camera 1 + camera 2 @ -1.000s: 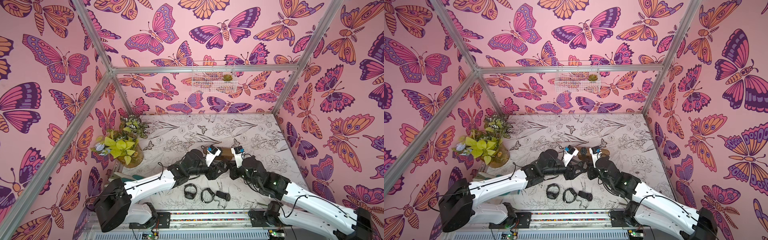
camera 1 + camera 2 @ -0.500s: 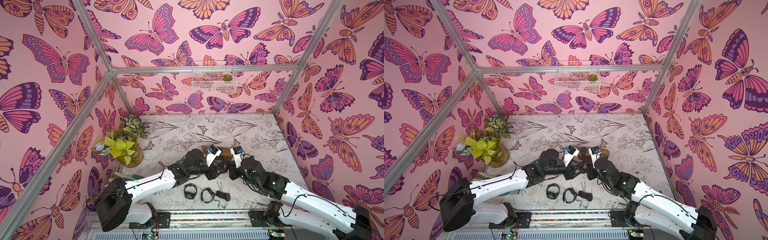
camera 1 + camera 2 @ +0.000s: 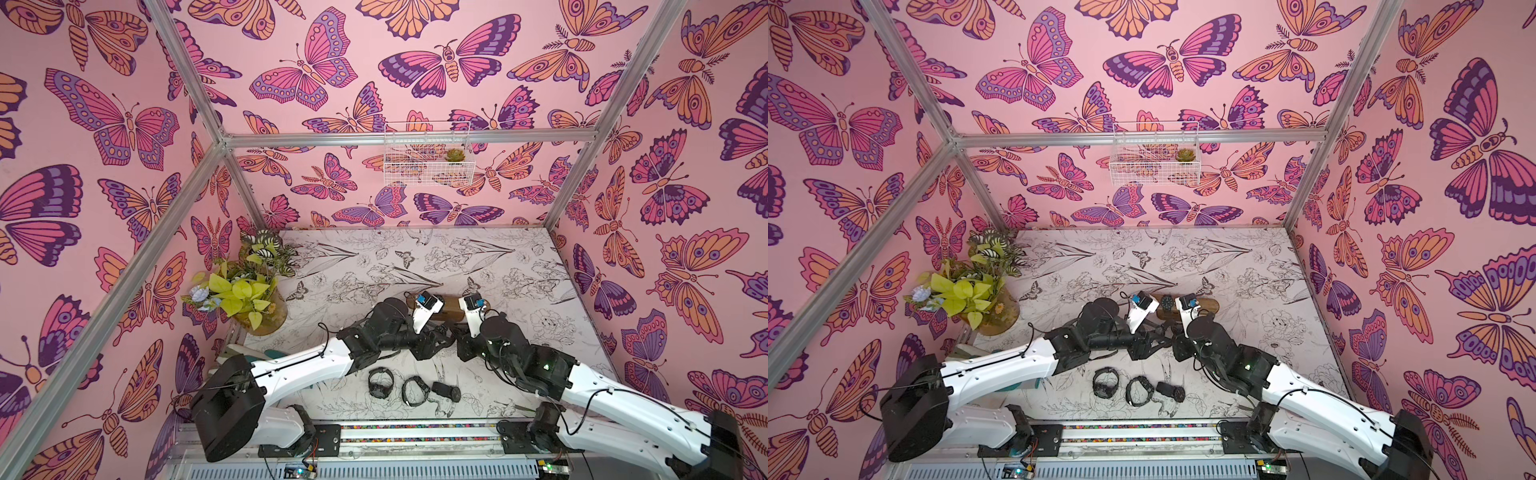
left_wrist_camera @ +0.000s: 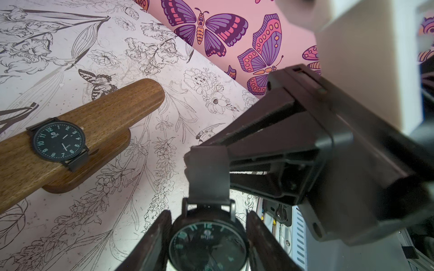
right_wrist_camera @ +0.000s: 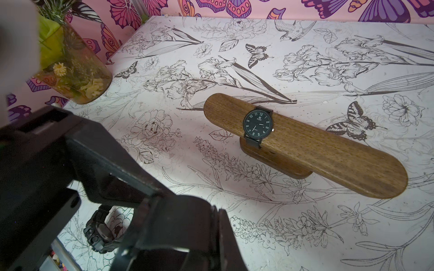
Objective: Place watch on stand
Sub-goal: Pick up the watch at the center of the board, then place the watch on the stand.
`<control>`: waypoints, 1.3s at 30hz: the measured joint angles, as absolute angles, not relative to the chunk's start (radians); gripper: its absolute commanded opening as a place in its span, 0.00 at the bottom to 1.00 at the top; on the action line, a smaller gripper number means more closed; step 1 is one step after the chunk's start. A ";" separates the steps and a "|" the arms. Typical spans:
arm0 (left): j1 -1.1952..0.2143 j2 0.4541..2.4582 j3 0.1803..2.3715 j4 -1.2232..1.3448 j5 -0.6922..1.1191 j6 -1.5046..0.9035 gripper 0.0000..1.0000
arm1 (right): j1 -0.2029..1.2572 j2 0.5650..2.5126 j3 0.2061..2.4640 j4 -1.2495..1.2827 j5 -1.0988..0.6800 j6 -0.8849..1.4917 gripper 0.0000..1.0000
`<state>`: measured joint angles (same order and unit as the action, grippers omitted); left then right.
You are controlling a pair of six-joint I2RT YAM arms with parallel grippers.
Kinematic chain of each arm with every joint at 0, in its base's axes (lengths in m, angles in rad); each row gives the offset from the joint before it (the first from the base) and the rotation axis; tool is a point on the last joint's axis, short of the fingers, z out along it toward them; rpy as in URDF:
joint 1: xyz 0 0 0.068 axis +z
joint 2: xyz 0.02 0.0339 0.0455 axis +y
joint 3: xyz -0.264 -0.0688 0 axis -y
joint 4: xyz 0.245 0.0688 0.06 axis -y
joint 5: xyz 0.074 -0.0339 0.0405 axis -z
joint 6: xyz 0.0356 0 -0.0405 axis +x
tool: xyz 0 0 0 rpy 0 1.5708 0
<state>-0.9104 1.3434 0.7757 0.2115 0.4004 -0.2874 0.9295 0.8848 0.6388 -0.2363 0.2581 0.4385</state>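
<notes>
Watch (image 4: 207, 241): hangs over the table's (image 3: 519, 257) front half, midway between the side edges. Sits clamped by its case in the left fingers (image 4: 152, 246), one strap end apparently pinched in the closed right fingers (image 4: 258, 131). Faces the stand (image 4: 98, 112) toward the far edge, bar's long axis roughly parallel to that edge, second watch (image 4: 60, 143) already mounted, bare wood toward the right edge, likely nearer the right arm. Hides beneath both wrists in both top views; loses its other strap off-frame.
</notes>
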 measured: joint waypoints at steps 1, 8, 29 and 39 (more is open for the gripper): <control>-0.910 1.344 0.775 0.208 0.400 -0.287 0.48 | 0.931 0.885 0.639 -0.236 0.259 0.437 0.00; -0.910 1.344 0.776 0.207 0.397 -0.279 0.41 | 0.933 0.891 0.639 -0.236 0.263 0.437 0.00; -0.766 1.344 0.879 -0.028 0.266 -0.277 0.35 | 0.783 0.813 0.683 -0.365 0.255 0.480 0.63; -0.614 1.497 1.071 -0.307 0.066 -0.263 0.35 | 0.290 1.046 0.793 -0.485 0.002 0.551 0.74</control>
